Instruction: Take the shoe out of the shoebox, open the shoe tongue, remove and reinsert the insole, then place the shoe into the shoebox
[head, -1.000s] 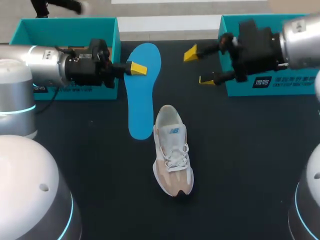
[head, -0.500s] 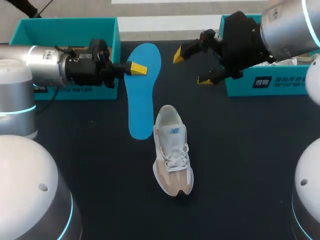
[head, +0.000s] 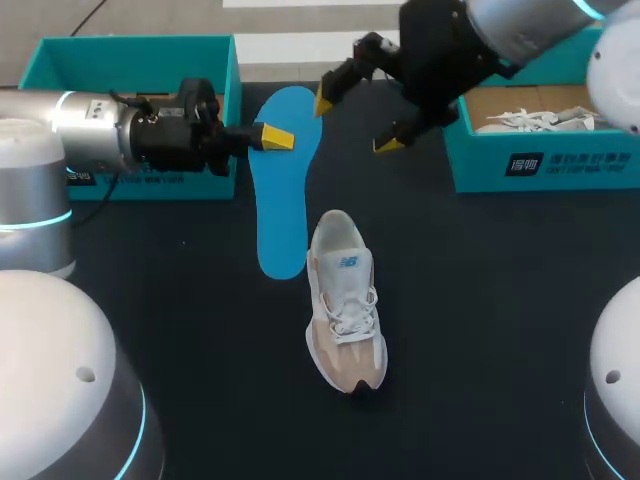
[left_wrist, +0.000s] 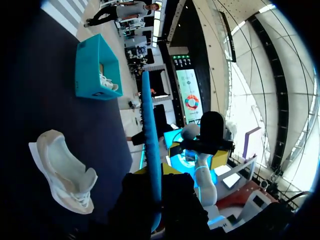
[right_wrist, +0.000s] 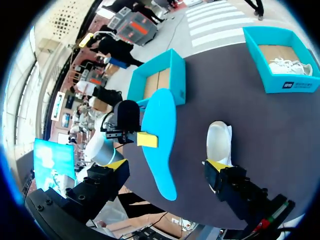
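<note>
My left gripper (head: 272, 137) is shut on the side edge of the blue insole (head: 284, 200), which is held up over the dark table just left of the shoe. The white and tan shoe (head: 343, 300) lies on the table at the middle. In the left wrist view the insole (left_wrist: 150, 130) shows edge-on between the fingers of the left gripper (left_wrist: 153, 172), with the shoe (left_wrist: 62, 170) beside it. My right gripper (head: 357, 120) hangs open beside the insole's toe end. In the right wrist view the right gripper (right_wrist: 167, 167) faces the insole (right_wrist: 162, 125), the left gripper (right_wrist: 146, 140) and the shoe (right_wrist: 220, 142).
A teal shoebox (head: 130, 48) stands at the back left behind my left arm. A second teal shoebox (head: 540, 165) at the back right holds another white shoe (head: 530, 120). Both boxes also show in the right wrist view, the left shoebox (right_wrist: 177, 80) and the right shoebox (right_wrist: 280, 82).
My right arm has swung left from over the right shoebox to beside the insole's toe end, its fingers still wide. The left arm, insole and shoe have not moved.
</note>
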